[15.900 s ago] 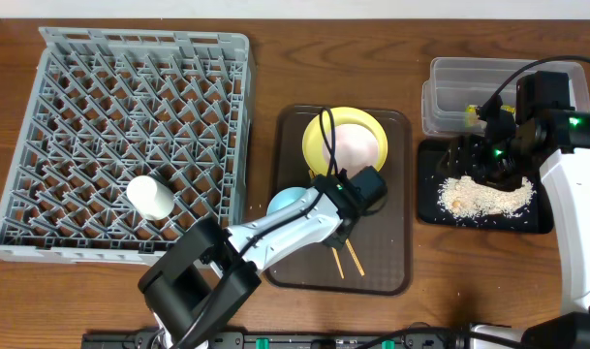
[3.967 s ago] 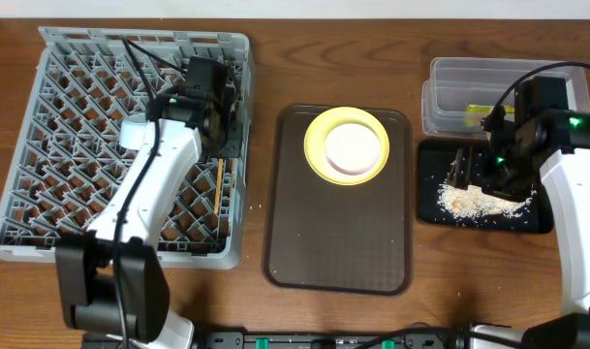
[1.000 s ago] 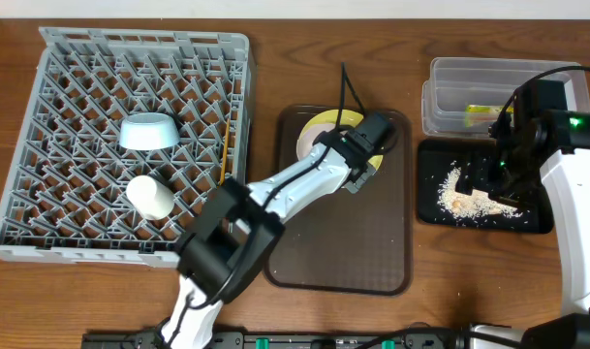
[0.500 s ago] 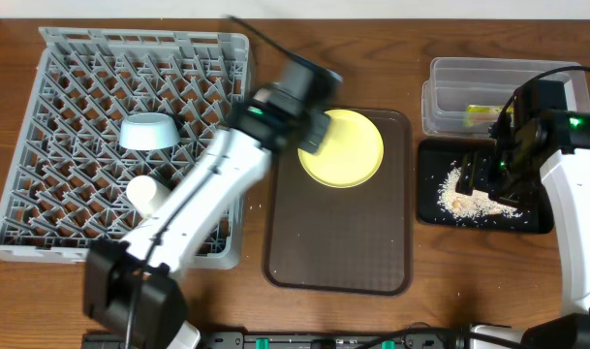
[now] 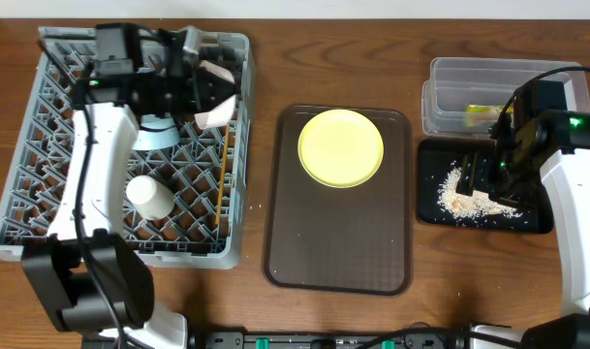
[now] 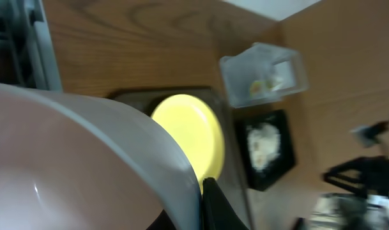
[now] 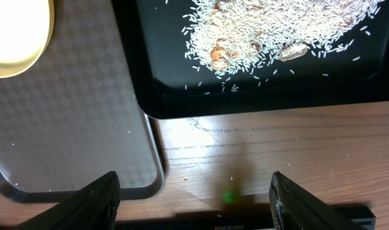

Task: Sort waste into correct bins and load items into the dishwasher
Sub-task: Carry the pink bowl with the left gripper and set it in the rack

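We are logging the grey dish rack (image 5: 43, 208) first: a rigid lattice sitting on the left of the table, nothing there to lift. The brown tray (image 5: 338, 252) is lying mid-table and carrying only the yellow plate (image 5: 341, 147), flat on its base. We are judging the plate stiff, smooth and slippery, so its low rim is looking like the only place to take hold. The left gripper (image 5: 200, 94) is hanging over the rack's far right part and pinching the white bowl (image 6: 66, 166) by its rim, with one dark finger showing at the lip in the wrist view. The bowl is tilting on its side. We are reading it as hard, glossy, perhaps breakable, and light enough for a rim pinch but apt to swivel. Under that arm the light blue bowl (image 5: 159, 138) is resting in the rack, with the white cup (image 5: 151, 197) nearer us. The chopsticks (image 5: 222, 176) are lying along the right wall, thin and prone to rolling. The right gripper (image 7: 199, 198) is spread wide and empty over the near edge of the black tray (image 7: 258, 105). The crumbs (image 7: 277, 25) there are loose and not something to pinch. The wrapper (image 5: 481, 112), which looks flimsy, is lying in the clear tub (image 5: 450, 73).
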### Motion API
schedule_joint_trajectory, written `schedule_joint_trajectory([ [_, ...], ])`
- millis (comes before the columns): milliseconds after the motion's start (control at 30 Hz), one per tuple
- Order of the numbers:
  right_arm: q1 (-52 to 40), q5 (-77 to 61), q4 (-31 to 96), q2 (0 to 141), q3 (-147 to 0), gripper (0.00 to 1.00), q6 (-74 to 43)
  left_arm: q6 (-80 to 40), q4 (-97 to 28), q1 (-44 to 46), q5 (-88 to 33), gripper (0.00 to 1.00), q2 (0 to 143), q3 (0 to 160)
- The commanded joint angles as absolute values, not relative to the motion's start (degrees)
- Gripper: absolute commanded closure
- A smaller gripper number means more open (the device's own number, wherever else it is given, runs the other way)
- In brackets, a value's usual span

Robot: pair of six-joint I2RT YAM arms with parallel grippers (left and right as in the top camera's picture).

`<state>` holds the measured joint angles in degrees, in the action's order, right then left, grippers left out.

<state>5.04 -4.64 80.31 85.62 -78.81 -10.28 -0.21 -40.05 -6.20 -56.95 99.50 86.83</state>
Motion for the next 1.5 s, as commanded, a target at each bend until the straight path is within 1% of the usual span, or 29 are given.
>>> schedule_joint_trajectory([
  [0, 5.23, -4.34, 80.44, 84.60, -79.70, 0.28, -11.09, -0.36, -40.07, -9.32, -68.90, 0.93, 102.83, 86.96],
  [167, 5.23, -4.32, 80.60, 84.60, -79.70, 0.27, -11.07, -1.34, -39.53, -12.80, -73.73, 0.92, 106.83, 86.89],
  [233, 5.23, -4.34, 80.64, 84.60, -79.70, 0.27, -11.09, -1.63, -36.80, -14.81, -80.23, 0.92, 109.58, 86.89],
  [333, 5.23, -4.34, 80.62, 84.60, -79.70, 0.27, -11.09, -3.92, -32.03, -16.14, -86.63, 0.92, 112.31, 86.89],
  [467, 5.23, -4.34, 80.64, 84.60, -79.70, 0.27, -11.09, -8.75, -26.92, -16.64, -86.83, 0.92, 116.07, 86.89],
  [767, 5.23, -4.34, 80.84, 84.60, -79.70, 0.27, -11.09, -8.93, -23.83, -17.12, -86.70, 0.92, 120.57, 86.89],
  [867, 5.23, -4.32, 81.03, 84.60, -79.70, 0.28, -11.07, -8.93, -23.83, -18.28, -84.86, 0.92, 120.55, 86.89],
  [900, 5.23, -4.34, 81.03, 84.60, -79.70, 0.27, -11.07, -8.93, -23.86, -18.79, -84.20, 0.90, 120.55, 86.89],
  [933, 5.23, -4.32, 81.03, 84.60, -79.70, 0.27, -11.07, -8.95, -23.90, -19.42, -83.22, 0.85, 120.55, 86.85],
  [967, 5.23, -4.34, 81.03, 84.60, -79.70, 0.28, -11.09, -8.95, -23.92, -20.82, -80.84, 0.74, 120.55, 86.80],
  [1033, 5.23, -4.34, 81.06, 84.60, -79.70, 0.27, -11.09, -8.97, -24.16, -21.74, -79.20, 0.68, 120.57, 86.80],
  [1100, 5.23, -4.34, 81.23, 84.60, -79.70, 0.27, -11.09, -8.97, -24.62, -22.65, -77.69, 0.54, 120.57, 86.80],
  [1167, 5.23, -4.34, 81.34, 84.60, -79.70, 0.27, -11.09, -9.30, -25.06, -23.53, -76.86, 0.51, 120.55, 86.80],
  [1233, 5.23, -4.34, 81.45, 84.60, -79.70, 0.27, -11.09, -9.93, -25.21, -24.34, -76.86, 0.40, 120.55, 86.80],
  [1300, 5.23, -4.34, 81.43, 84.60, -79.70, 0.27, -11.09, -10.90, -25.21, -25.39, -76.88, 0.38, 120.40, 86.80],
  [1367, 5.23, -4.34, 81.45, 84.60, -79.70, 0.27, -11.09, -10.92, -25.56, -26.09, -76.86, 0.34, 119.79, 86.80],
  [1467, 5.23, -4.34, 81.45, 84.60, -79.70, 0.28, -11.09, -10.87, -25.89, -26.70, -75.72, 0.24, 117.21, 86.80],
])
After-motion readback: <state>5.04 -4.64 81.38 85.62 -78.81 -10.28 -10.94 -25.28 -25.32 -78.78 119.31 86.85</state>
